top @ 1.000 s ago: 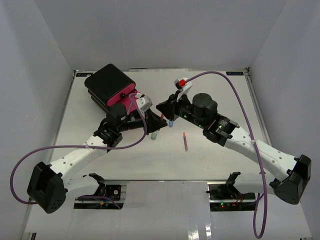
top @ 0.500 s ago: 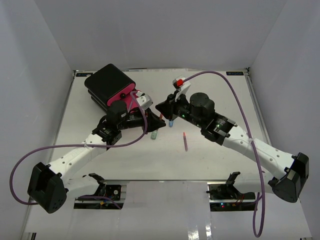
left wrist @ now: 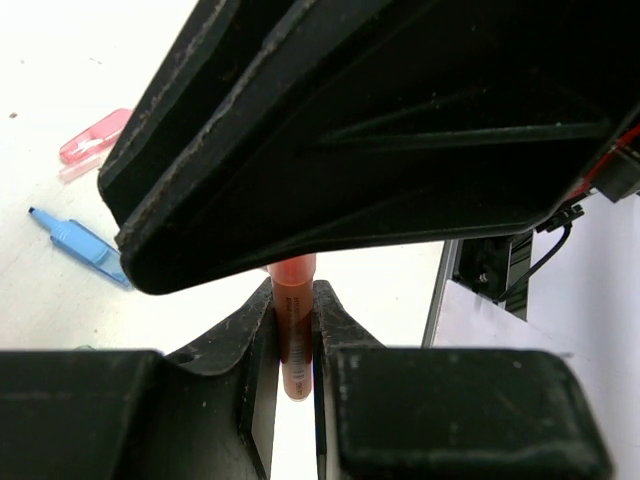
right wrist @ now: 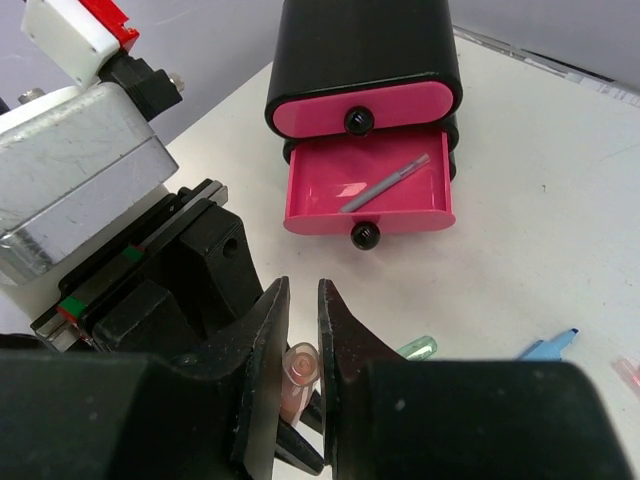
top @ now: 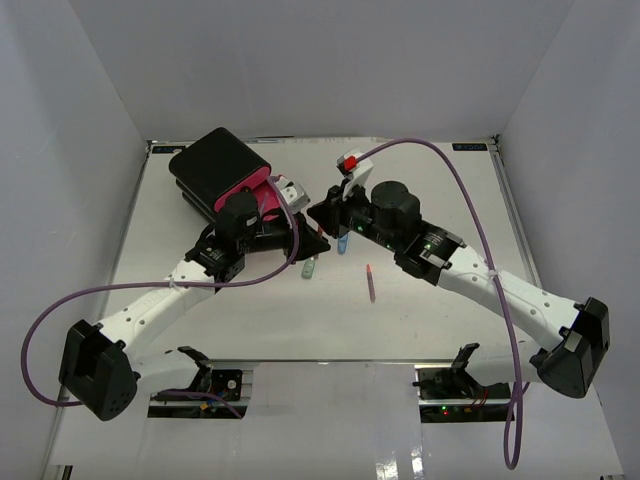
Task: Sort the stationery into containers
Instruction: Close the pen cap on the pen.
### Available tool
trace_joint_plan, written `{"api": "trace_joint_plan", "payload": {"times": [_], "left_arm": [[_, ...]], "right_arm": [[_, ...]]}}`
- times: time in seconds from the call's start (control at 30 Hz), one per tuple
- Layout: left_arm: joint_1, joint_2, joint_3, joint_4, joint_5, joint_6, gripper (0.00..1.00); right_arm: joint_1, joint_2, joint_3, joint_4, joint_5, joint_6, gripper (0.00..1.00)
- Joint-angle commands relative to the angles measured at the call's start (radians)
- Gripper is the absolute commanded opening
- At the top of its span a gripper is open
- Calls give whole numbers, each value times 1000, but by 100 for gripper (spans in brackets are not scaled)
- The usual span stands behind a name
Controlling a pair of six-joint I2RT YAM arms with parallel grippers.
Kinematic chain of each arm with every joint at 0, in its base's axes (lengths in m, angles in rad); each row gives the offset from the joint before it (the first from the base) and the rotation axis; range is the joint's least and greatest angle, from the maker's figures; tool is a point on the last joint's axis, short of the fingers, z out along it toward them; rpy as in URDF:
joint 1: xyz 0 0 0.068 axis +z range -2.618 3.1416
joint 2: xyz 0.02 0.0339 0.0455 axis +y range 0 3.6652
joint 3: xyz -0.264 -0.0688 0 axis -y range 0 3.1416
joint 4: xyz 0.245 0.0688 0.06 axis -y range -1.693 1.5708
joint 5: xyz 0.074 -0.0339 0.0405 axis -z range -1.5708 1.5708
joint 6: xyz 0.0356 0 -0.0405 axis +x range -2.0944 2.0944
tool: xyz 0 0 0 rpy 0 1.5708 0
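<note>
The stationery is light, stiff plastic, smooth and round, so a pen can roll or swivel in a pinch. I judge the safest hold to be mid-barrel, across the narrow width. Nearest me a loose pink pen (top: 371, 283) lies on the surface (top: 330, 320), with a green-capped piece (top: 309, 268) and a blue pen (top: 342, 243) just beyond. Above those, my left end effector (left wrist: 293, 312) is narrowed right down on an orange pen (left wrist: 294, 355), pads pressed on both sides of the barrel. My right end effector (right wrist: 300, 297) is pinched just as tight on a tube end that looks like that same pen, so both seem to share it. At the far left stand the containers (right wrist: 360, 40). The middle drawer (right wrist: 320, 175) is pulled out with a grey pen (right wrist: 385, 185) lying inside, and the top drawer (right wrist: 400, 105) is closed.
</note>
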Motion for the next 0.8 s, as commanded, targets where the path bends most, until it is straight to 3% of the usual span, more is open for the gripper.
{"api": "trace_joint_plan", "payload": {"times": [0.0, 0.77], "left_arm": [[23, -56, 171, 296, -86, 14, 0], [49, -70, 218, 321, -99, 47, 0]], "right_arm": [[71, 91, -82, -433, -153, -19, 8], [89, 87, -171, -512, -194, -32, 8]]}}
